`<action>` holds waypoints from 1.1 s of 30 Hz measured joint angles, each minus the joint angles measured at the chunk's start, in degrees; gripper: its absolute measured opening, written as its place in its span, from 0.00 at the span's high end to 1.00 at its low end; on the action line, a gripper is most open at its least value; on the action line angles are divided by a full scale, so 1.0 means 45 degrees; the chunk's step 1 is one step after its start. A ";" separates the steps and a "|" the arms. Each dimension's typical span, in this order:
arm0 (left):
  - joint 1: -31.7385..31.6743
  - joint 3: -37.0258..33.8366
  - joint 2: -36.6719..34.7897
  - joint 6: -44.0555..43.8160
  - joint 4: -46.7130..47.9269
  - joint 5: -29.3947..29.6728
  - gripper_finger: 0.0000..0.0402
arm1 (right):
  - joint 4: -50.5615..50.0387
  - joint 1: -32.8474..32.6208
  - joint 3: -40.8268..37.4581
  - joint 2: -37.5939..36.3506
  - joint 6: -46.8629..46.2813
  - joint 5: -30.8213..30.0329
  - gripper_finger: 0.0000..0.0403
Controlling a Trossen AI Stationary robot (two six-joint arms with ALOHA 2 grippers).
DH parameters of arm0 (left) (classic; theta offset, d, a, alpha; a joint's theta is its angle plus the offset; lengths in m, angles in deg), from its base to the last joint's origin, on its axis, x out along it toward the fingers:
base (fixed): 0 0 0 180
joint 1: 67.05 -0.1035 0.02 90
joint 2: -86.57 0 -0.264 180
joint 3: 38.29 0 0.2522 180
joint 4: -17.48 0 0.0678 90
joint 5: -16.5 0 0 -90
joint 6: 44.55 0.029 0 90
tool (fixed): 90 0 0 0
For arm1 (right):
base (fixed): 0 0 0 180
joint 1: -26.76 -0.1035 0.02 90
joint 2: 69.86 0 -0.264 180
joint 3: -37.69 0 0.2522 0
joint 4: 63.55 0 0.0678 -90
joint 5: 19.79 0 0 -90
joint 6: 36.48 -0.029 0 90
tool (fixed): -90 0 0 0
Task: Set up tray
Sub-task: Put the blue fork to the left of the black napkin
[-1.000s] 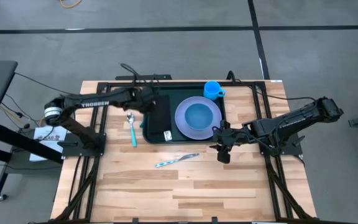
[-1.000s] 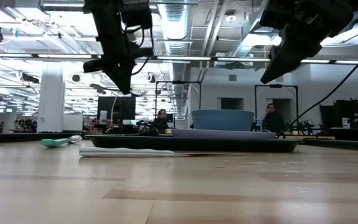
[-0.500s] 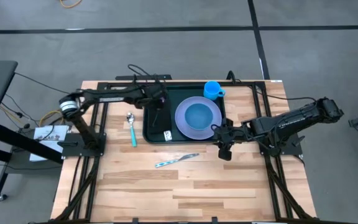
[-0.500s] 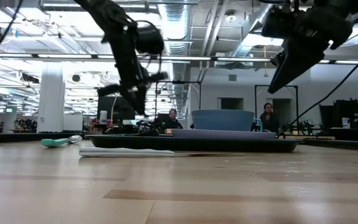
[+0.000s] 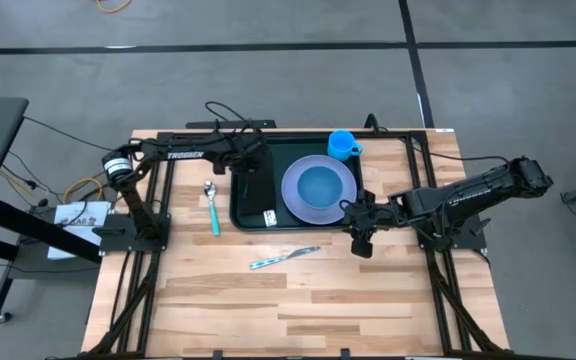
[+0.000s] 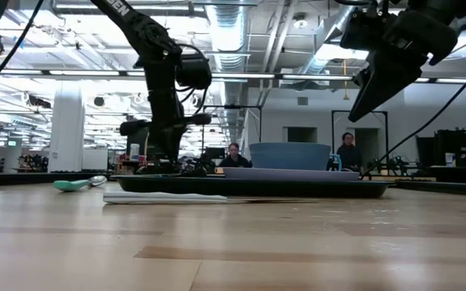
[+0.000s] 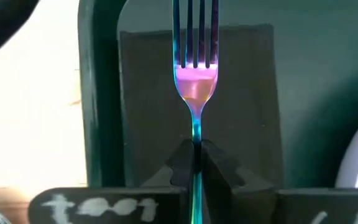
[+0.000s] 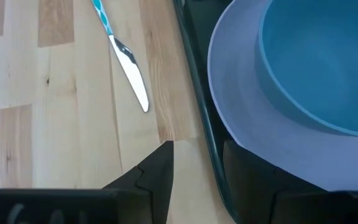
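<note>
Pale wooden-plank worktop [image 5: 298,300], open hall showing behind it. Large dark green rectangular plastic tray [image 5: 247,214] with raised rim is lying at the worktop's far middle, directly beneath the left pincer [image 7: 196,163]. Left pincer is clamping the handle of an iridescent metal fork [image 7: 196,68], tines pointing away from it over a narrow flat black rectangle [image 7: 148,99] inside the tray. Right pincer [image 8: 197,163] is hovering with fingers apart straddling the tray's near rim, just beside a lavender round plate [image 5: 293,200] carrying a blue bowl [image 5: 319,185]. Blue-handled knife [image 5: 283,258] is lying on the worktop to the left of that pincer.
</note>
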 joint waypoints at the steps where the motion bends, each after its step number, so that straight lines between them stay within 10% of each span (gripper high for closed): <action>1: 0.0010 0.0000 0.0000 -0.0076 -0.0073 0.0033 0.99 | 0.0005 -0.0005 0.0000 0.0000 0.0000 0.0000 0.67; 33: 0.0553 -0.0719 0.0010 -0.0511 -0.0427 0.1206 0.99 | 0.0019 -0.0005 0.0000 0.0000 0.0034 0.0000 0.67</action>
